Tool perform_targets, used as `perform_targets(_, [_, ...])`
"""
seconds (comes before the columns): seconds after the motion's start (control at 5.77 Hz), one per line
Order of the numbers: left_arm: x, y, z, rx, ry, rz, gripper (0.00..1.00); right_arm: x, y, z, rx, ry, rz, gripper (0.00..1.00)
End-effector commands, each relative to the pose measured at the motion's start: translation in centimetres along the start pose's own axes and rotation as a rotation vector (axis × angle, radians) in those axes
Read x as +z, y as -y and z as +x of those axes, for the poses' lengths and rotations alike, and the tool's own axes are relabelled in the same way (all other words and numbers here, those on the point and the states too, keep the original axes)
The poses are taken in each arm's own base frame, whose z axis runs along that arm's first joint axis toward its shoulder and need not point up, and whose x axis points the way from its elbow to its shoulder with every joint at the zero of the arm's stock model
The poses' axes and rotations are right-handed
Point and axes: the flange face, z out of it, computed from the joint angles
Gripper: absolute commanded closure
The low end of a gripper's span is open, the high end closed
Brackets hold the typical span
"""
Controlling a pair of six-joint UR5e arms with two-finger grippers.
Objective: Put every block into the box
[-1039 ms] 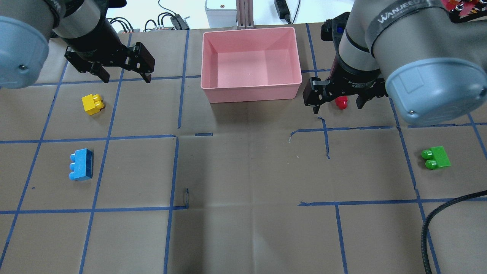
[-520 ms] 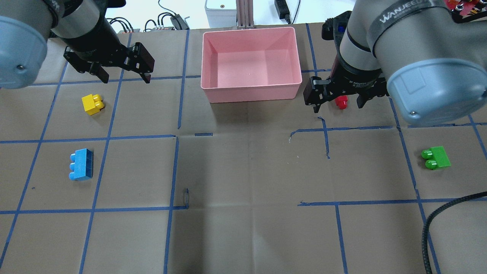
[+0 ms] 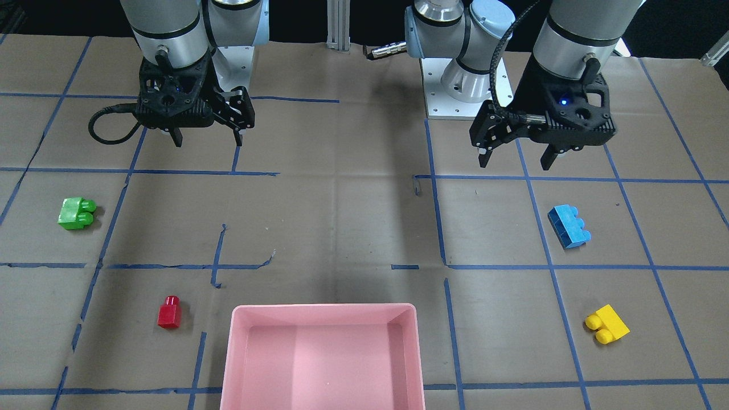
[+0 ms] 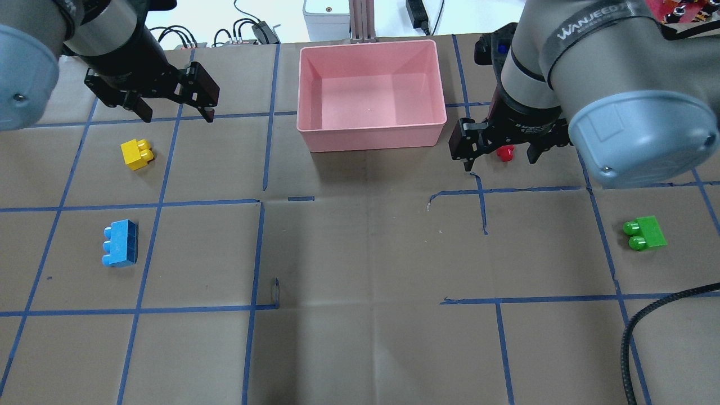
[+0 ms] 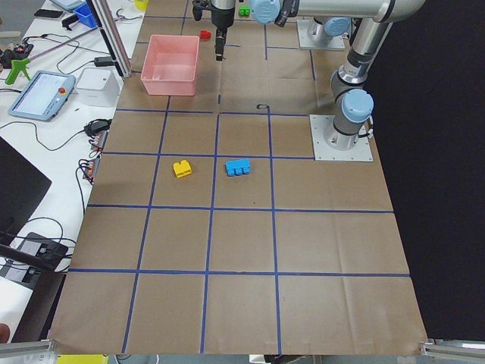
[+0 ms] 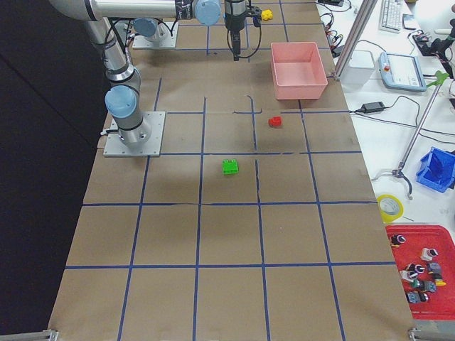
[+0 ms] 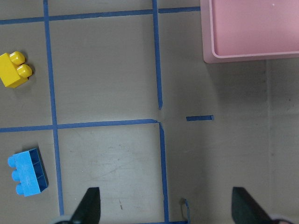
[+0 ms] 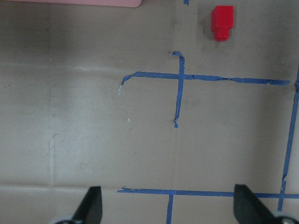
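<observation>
blocks are all seen lying out on the brown table (image 4: 360, 253), and none is in the pink box (image 4: 371, 130) yet; the red block (image 4: 504, 152) is found near the box on the robot's right side; the green block (image 4: 644, 233) is set well apart from it, closer to the robot; the yellow block (image 4: 136, 154) and the blue block (image 4: 120, 243) are laid on the left side; the right gripper (image 4: 499, 158) is held high over the table, its jaws spread wide with nothing between them; the left gripper (image 4: 179, 116) is held the same way, wide and with nothing in it; the red block is the one nearest the right gripper; in the right wrist view it is seen far ahead of the fingers, toward the box, and closer to one finger than the other; it is laid on its side, its one stud pointed back toward the robot, so its long way is run from box to robot; a move forward and down is likely needed; compared with a second ago, the left gripper is shifted a little away from the box; the right gripper is hardly moved; no block is moved.
</observation>
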Motion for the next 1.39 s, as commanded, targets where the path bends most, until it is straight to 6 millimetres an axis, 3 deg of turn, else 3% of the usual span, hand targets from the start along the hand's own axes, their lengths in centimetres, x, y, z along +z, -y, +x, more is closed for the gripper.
perform_targets(0.0, [1.0, 0.7, -10.0, -0.161, 0.012, -0.024, 0.0, 0.0, 0.9, 5.7, -0.054, -0.015, -0.004, 0.0])
perform_targets(0.17, [2.9, -0.3, -15.9, -0.232, 0.013, -0.059, 0.0, -1.0, 0.3, 11.9, -0.014, -0.017, 0.005, 0.0])
perform_targets(0.52, [6.7, -4.8, -27.7, -0.176, -0.016, -0.131, 0.01, 0.0, -2.1, 24.9, -0.025, -0.023, -0.003, 0.0])
perform_targets(0.69, [8.2, -7.0, -29.5, -0.115, -0.042, -0.155, 0.01, 2.3, -3.1, 28.6, -0.065, -0.004, -0.026, 0.0])
perform_targets(0.87, [9.5, -7.5, -29.1, -0.101, -0.05, -0.161, 0.01, 5.6, -3.9, 29.8, -0.034, -0.023, 0.002, 0.0])
perform_targets(1.04, [11.6, -7.5, -29.4, -0.102, -0.047, -0.157, 0.01, 9.5, -4.9, 29.8, -0.015, -0.061, 0.049, 0.0])
perform_targets(1.21, [14.6, -7.9, -29.4, -0.112, -0.029, -0.129, 0.01, 11.8, -5.9, 30.2, 0.01, -0.065, 0.054, 0.0])
